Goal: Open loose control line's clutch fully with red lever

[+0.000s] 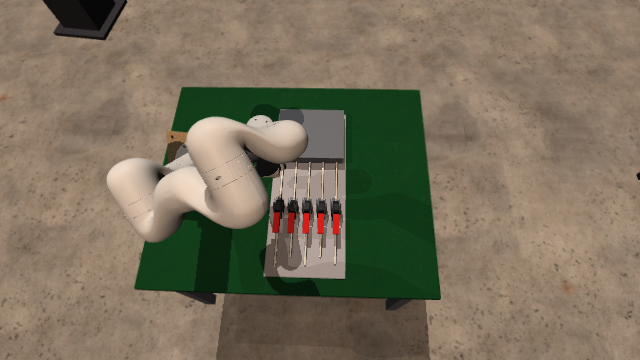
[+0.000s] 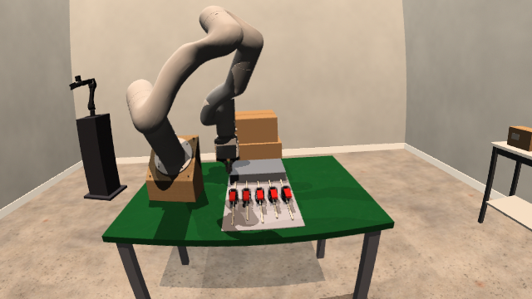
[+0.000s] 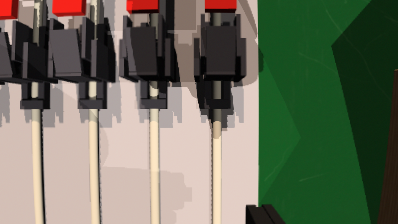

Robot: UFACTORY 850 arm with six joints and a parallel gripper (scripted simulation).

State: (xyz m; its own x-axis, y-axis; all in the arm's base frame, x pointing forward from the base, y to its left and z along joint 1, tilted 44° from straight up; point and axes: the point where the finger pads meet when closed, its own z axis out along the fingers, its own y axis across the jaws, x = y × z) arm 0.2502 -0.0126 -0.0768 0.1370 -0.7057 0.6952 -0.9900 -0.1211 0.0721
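Note:
The grey console [image 1: 320, 134] sits at the back of a light plate [image 1: 306, 267] on the green table. Five cream lines run from it through black clutches [image 1: 306, 206], each with a red lever [image 1: 306, 223] lying flat. My gripper [image 2: 228, 165] is shut and empty. It hangs low at the console's front left corner, over the leftmost line [image 1: 281, 182]; in the top view the arm hides its fingers. In the wrist view the dark fingertips [image 3: 262, 215] show at the bottom edge, just beside that outermost line [image 3: 216, 170], which runs straight. I cannot tell if they touch it.
The arm's wooden base block [image 2: 174, 174] stands on the table's left part. Cardboard boxes [image 2: 255, 133] are stacked behind the table. A black pedestal [image 2: 97, 155] stands at the left and a small side table [image 2: 511, 166] at the far right.

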